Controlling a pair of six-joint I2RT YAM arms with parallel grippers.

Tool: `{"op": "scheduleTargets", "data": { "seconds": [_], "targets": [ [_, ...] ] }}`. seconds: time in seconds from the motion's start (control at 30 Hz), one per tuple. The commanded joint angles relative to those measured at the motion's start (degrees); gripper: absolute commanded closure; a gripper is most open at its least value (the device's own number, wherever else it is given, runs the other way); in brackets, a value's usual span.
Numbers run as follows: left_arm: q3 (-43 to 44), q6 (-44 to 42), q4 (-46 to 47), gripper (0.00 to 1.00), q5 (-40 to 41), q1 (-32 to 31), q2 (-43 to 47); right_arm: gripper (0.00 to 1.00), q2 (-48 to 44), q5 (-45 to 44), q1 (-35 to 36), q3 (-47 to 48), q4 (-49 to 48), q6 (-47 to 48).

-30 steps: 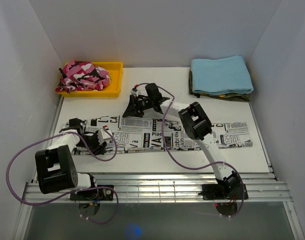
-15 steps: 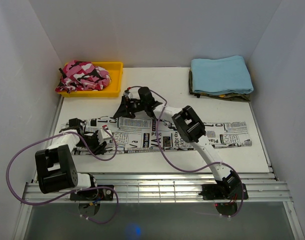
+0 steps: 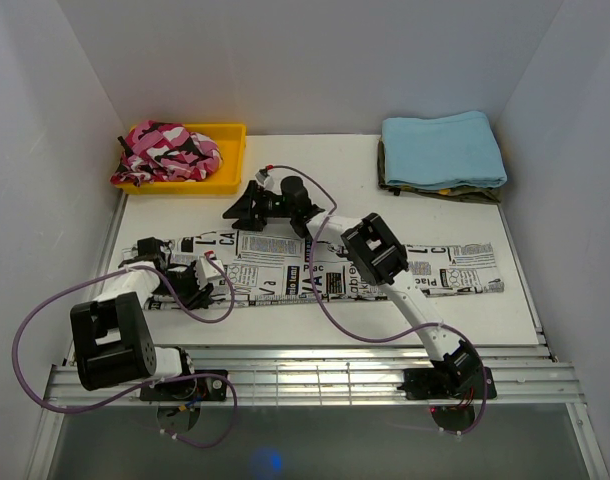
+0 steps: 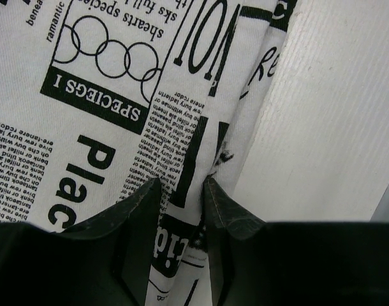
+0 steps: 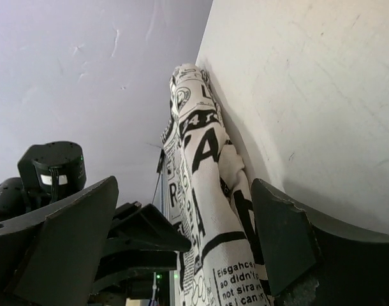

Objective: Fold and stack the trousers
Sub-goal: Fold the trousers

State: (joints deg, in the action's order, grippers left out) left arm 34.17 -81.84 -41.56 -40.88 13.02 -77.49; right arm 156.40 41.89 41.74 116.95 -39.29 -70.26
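Note:
The trousers point(image 3: 385, 275), white with black newspaper print, lie stretched left to right across the table's middle. My left gripper point(image 3: 190, 280) is at their left end, on the near edge. In the left wrist view it point(image 4: 182, 201) is part open around a raised fold of the trousers point(image 4: 118, 95). My right gripper point(image 3: 240, 208) is low at the far edge of the trousers, left of centre. In the right wrist view it point(image 5: 182, 239) is open wide, with a rolled edge of the trousers point(image 5: 204, 159) between the fingers point(image 5: 284, 242), untouched by either.
A yellow tray point(image 3: 230, 178) at the back left holds a pink camouflage garment point(image 3: 170, 150). A folded light blue cloth point(image 3: 443, 148) lies on a dark garment point(image 3: 435, 190) at the back right. White walls close three sides. A slatted rail point(image 3: 315, 375) runs along the near edge.
My right gripper has moved left along the far edge of the trousers. The left gripper has stayed in place, part open around the fabric.

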Motion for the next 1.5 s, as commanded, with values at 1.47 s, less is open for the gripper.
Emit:
{"op": "scheduleTargets", "data": {
  "seconds": [1.47],
  "targets": [
    [-3.7, 0.7, 1.0, 0.58, 7.1, -0.4, -5.2, 0.23, -10.4, 10.7, -3.3, 1.9, 47.4, 51.6]
  ]
}}
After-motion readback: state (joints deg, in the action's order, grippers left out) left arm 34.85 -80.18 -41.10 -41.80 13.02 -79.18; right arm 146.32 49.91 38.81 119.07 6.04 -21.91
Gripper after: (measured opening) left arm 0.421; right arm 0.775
